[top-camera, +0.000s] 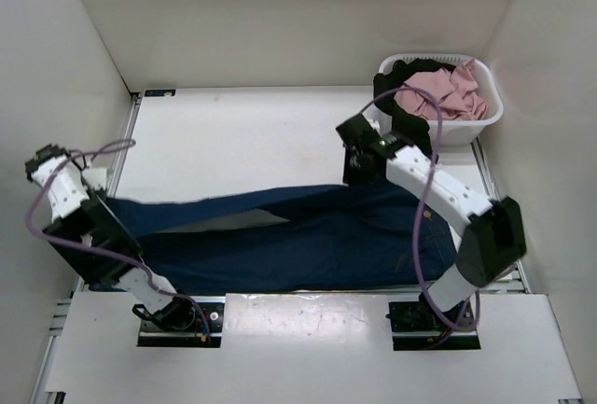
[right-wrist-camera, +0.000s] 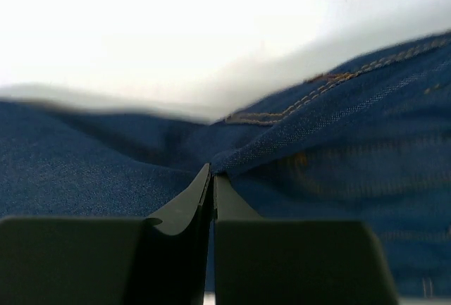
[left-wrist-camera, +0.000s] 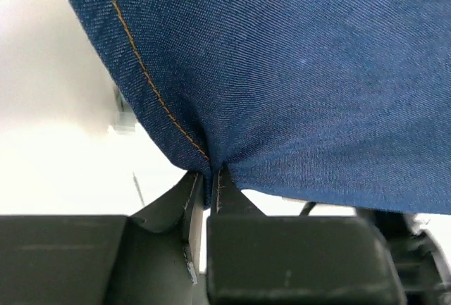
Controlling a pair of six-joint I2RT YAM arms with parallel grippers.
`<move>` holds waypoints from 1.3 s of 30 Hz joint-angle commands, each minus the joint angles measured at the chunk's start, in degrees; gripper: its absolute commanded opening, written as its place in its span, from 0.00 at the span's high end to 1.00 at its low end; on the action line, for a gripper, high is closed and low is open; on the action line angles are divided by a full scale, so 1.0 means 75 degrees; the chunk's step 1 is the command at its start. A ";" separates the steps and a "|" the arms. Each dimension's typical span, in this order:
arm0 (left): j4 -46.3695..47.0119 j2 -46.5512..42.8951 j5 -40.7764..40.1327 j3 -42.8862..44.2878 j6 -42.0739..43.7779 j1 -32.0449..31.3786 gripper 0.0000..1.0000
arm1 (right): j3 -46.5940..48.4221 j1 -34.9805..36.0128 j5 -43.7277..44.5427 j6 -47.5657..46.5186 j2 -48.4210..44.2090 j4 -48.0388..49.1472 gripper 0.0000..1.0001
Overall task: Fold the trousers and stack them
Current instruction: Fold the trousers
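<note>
The dark navy-blue trousers (top-camera: 298, 236) lie stretched across the table from left to right, legs to the left, waist to the right. My left gripper (top-camera: 101, 206) is shut on the hem end of a leg; the left wrist view shows the denim (left-wrist-camera: 282, 72) pinched between the jaws (left-wrist-camera: 212, 175), with an orange seam running down to them. My right gripper (top-camera: 359, 173) is shut on a fold of the denim (right-wrist-camera: 106, 164) near the waist, where orange stitching (right-wrist-camera: 310, 86) shows; the jaws meet at the fold (right-wrist-camera: 212, 172).
A white basket (top-camera: 485, 119) at the back right holds a pink garment (top-camera: 448, 94) and a black garment (top-camera: 401, 77), just behind my right arm. White walls close in the table on three sides. A white board (top-camera: 308, 339) covers the near edge.
</note>
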 commanded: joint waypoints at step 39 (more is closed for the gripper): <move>0.2088 -0.1053 -0.1861 -0.3507 0.1856 0.1627 0.85 | -0.5220 -0.2119 0.1239 0.3461 -0.4506 -0.1066 0.16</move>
